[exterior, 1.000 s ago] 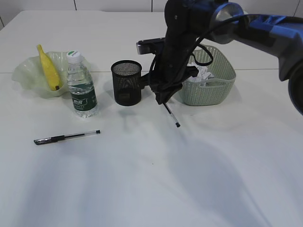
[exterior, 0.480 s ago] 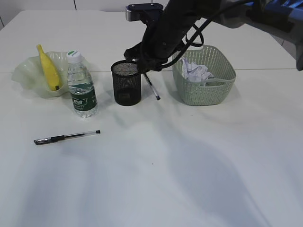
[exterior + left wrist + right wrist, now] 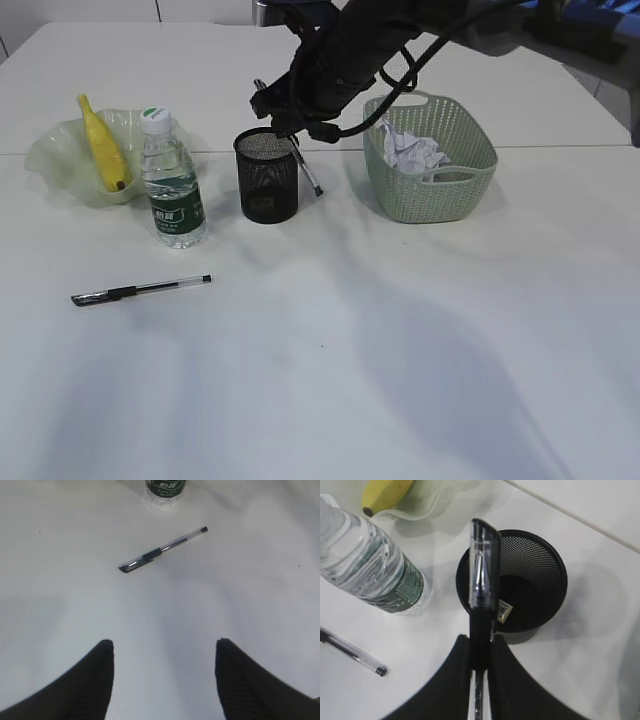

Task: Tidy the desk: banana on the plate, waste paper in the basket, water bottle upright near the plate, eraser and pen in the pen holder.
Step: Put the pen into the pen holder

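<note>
White desk [image 3: 420,350]. Basket [image 3: 455,190] holds paper [image 3: 412,152]. Banana [image 3: 103,145] on plate [image 3: 50,155]; bottle [image 3: 172,180] upright beside it. Right gripper [image 3: 481,650] clenched on pen [image 3: 483,580] above holder [image 3: 267,176]. Left gripper [image 3: 162,675] released, short of second pen [image 3: 162,549]. Eraser: can't tell.

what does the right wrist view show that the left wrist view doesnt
Only the right wrist view shows the right gripper shut on a pen over the pen holder, the eraser inside it, the banana and the plate. Only the left wrist view shows the open left gripper. Both show the water bottle, the second pen lying flat, and the desk.
</note>
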You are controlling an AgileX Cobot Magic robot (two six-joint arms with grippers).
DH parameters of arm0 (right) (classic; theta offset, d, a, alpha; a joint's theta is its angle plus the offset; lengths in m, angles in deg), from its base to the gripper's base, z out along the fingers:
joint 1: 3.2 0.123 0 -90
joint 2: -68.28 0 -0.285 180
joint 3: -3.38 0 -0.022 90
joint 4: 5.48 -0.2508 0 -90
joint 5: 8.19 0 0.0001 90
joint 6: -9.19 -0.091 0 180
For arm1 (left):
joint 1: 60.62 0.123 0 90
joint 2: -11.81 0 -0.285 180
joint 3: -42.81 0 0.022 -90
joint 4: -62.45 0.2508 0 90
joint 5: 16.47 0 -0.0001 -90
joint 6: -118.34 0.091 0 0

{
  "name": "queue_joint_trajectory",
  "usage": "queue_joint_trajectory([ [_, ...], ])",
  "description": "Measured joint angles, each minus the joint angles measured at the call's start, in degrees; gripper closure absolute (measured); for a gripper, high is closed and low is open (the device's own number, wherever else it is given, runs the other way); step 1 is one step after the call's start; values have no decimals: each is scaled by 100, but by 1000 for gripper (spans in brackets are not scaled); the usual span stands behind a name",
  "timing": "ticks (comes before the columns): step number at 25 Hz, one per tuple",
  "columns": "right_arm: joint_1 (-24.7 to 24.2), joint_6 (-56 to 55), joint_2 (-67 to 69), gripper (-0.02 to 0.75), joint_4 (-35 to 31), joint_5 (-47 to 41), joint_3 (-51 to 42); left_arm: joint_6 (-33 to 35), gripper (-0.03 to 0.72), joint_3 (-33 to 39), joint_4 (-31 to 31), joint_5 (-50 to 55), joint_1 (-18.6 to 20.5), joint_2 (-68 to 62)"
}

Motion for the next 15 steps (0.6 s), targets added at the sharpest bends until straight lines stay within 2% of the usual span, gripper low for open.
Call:
queue_joint_trajectory([
  [11,0,-192,-720,695,242,-195,-36,0,236,0,-27,34,0,-9],
  [15,0,-195,-1086,695,242,-203,-586,0,236,0,-171,34,0,-9],
])
